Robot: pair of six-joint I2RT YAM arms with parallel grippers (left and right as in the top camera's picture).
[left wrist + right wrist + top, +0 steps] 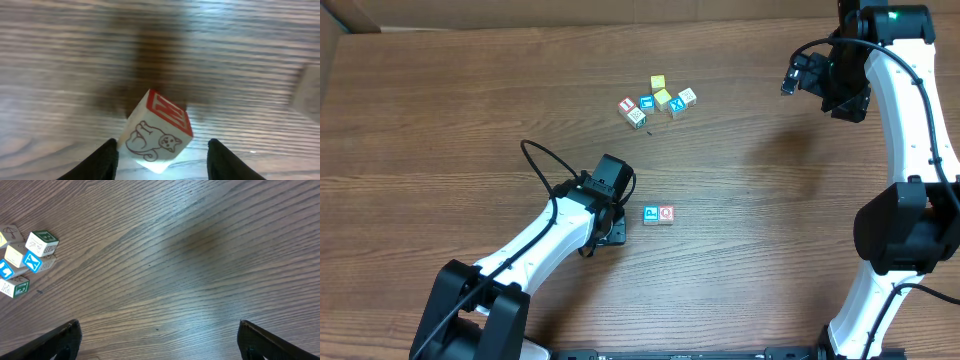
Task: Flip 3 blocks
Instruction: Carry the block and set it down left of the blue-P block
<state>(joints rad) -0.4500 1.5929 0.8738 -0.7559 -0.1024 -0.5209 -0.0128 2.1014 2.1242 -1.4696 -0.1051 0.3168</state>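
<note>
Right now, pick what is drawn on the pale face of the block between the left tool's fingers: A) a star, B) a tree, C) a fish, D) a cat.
D: in the left wrist view, the block between the fingers of the left tool shows a red-outlined cat on its pale face.

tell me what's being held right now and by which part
The tilted cat block is held between the fingers of the left gripper; the right gripper is empty.
</note>
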